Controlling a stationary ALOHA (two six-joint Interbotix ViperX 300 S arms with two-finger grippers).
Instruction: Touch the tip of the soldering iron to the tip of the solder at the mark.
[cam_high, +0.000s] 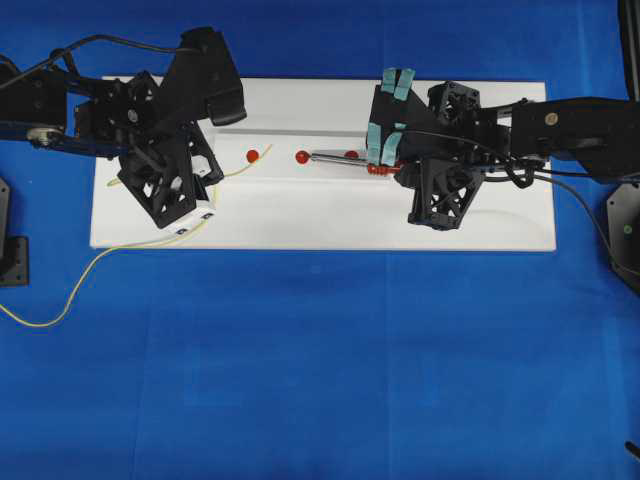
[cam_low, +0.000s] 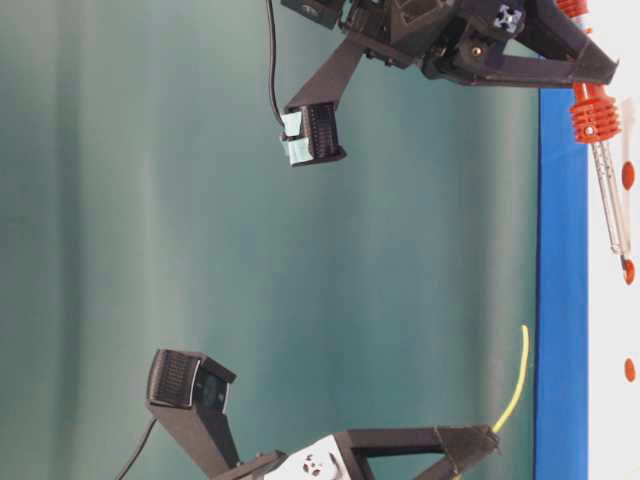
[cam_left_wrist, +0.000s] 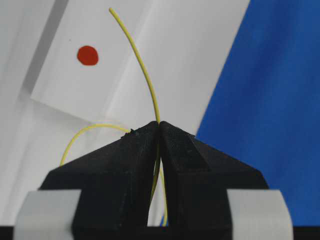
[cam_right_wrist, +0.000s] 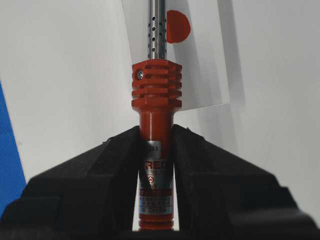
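My right gripper (cam_right_wrist: 156, 134) is shut on the red-orange handle of the soldering iron (cam_right_wrist: 156, 95). Its silver shaft (cam_high: 338, 156) points left along the white board (cam_high: 300, 215), and the tip lies beside the middle red mark (cam_high: 302, 157). My left gripper (cam_left_wrist: 159, 125) is shut on the thin yellow solder (cam_left_wrist: 143, 70). The free end of the solder (cam_high: 262, 153) curves up and right, ending just past the left red mark (cam_high: 252, 155). A gap separates the solder tip from the iron tip. In the table-level view the solder (cam_low: 515, 392) rises off the board, apart from the iron (cam_low: 607, 172).
A third red mark (cam_high: 351, 155) sits under the iron's shaft. The solder's slack (cam_high: 70, 300) trails off the board's front left onto the blue cloth (cam_high: 320, 360). A black cord (cam_high: 590, 205) runs right from the right arm.
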